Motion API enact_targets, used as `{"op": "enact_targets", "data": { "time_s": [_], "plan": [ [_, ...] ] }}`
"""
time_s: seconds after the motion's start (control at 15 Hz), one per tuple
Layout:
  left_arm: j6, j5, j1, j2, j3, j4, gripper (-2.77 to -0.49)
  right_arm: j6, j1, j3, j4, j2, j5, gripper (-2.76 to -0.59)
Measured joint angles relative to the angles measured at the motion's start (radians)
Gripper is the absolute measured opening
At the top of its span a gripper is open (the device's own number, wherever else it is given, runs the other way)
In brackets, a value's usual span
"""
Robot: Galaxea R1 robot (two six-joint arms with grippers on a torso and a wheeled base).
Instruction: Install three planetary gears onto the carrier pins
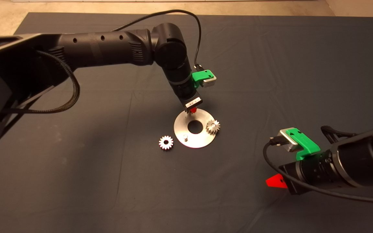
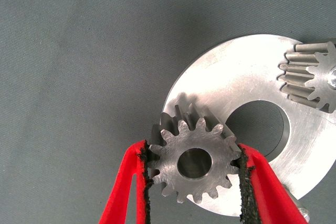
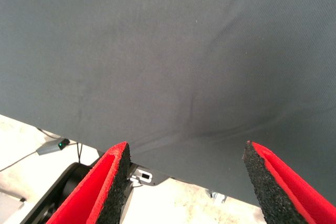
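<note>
1. A loose gear point(image 1: 166, 142) lies on the mat point(image 1: 76, 181), just left of the disc point(image 1: 195, 139).
2. The left gripper point(image 2: 195, 163) clamps a second gear point(image 2: 194, 162) over the disc's far edge.
3. A third gear point(image 1: 212, 126) sits on the disc's right pin.
4. The right gripper point(image 3: 185, 177) waits lower right, fingers spread.

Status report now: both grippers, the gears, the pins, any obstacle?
Left gripper shut on a gear over the disc edge. Right gripper open, parked lower right. One gear on its pin, one loose on the mat. Nothing blocking.
</note>
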Motion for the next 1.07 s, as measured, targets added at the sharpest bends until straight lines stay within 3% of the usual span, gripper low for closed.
{"op": "enact_targets", "data": {
  "time_s": [0.47, 0.67, 1.07],
  "plan": [
    [-0.001, 0.044, 0.000, 0.021, 0.014, 0.021, -2.50, 0.000, 0.000, 0.000, 0.000, -0.009, -0.008, -1.75],
    [0.000, 0.051, 0.000, 0.022, 0.014, 0.023, -2.50, 0.000, 0.000, 0.000, 0.000, -0.012, -0.016, -1.75],
    [0.001, 0.057, 0.000, 0.022, 0.014, 0.022, -2.50, 0.000, 0.000, 0.000, 0.000, -0.012, -0.016, -1.75]
  ]
}}
